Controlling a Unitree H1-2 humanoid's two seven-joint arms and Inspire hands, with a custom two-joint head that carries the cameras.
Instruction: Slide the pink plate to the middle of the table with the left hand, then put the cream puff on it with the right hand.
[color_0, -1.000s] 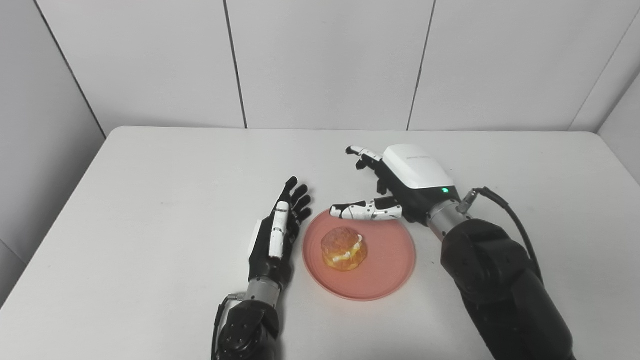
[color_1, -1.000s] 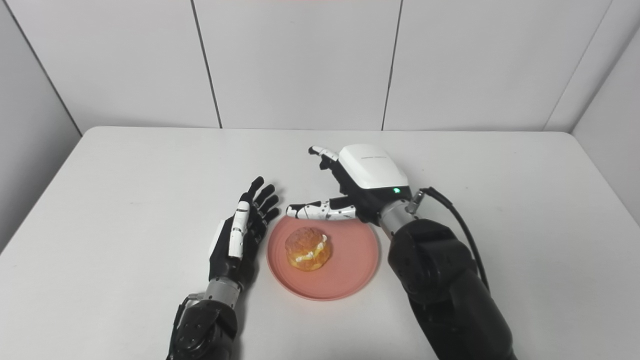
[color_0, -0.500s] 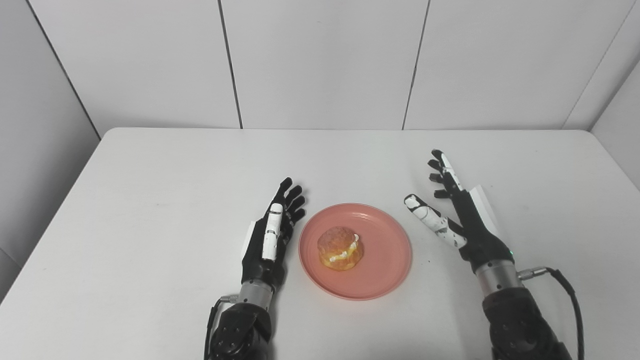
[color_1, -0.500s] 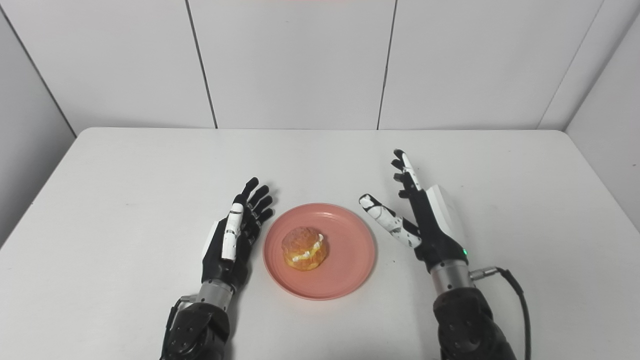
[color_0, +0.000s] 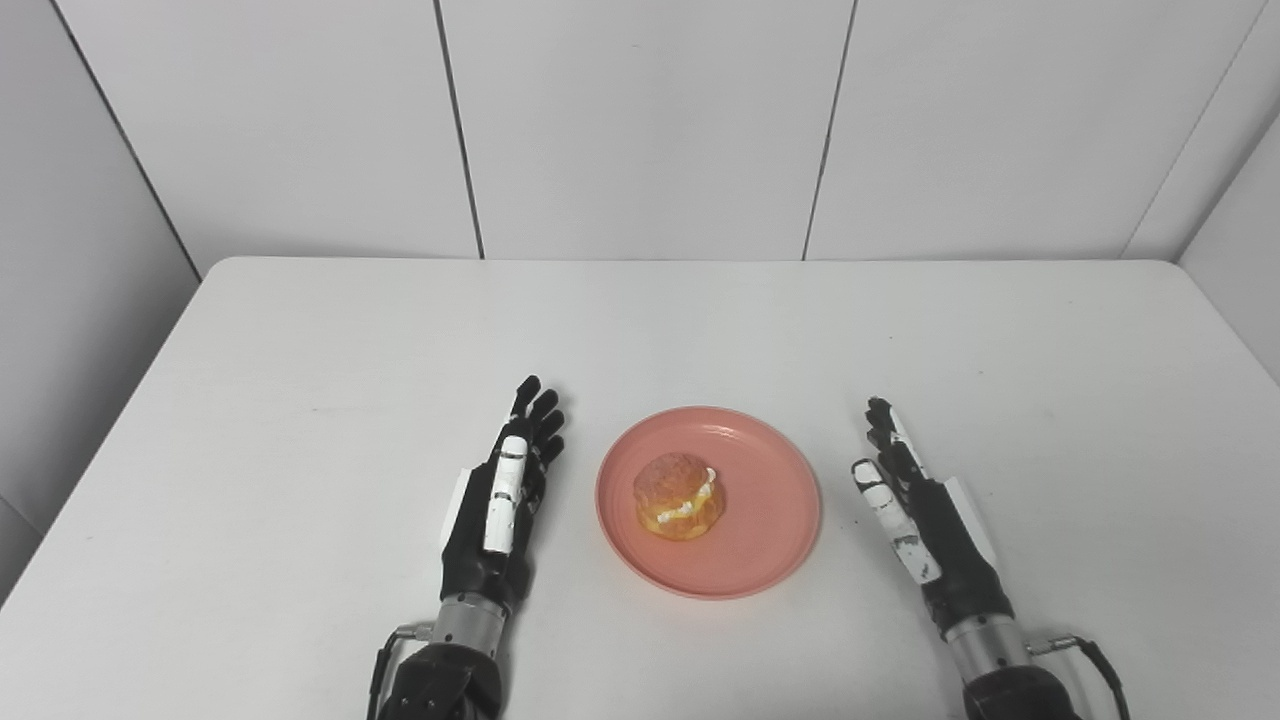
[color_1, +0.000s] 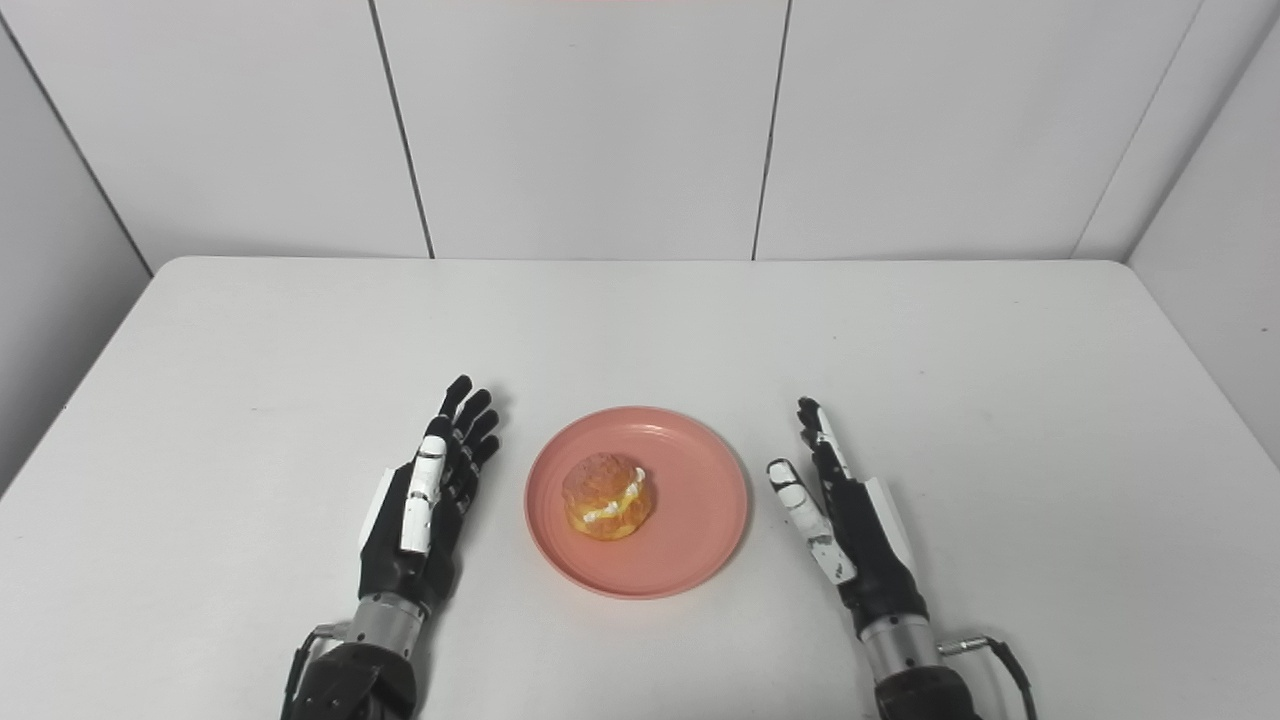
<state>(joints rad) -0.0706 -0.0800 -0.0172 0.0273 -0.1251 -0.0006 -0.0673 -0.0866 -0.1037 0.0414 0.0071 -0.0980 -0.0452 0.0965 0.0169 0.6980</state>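
From the left eye view, the pink plate (color_0: 709, 502) sits near the middle of the white desk (color_0: 300, 340), with the cream puff (color_0: 680, 497) resting left of its centre. The left robot hand (color_0: 500, 505) lies at the plate's 9 o'clock, clear of the rim, fingers spread and holding nothing. From the right eye view, the right robot hand (color_1: 850, 525) lies at the plate's 3 o'clock, just beside the rim, fingers likewise spread and empty.
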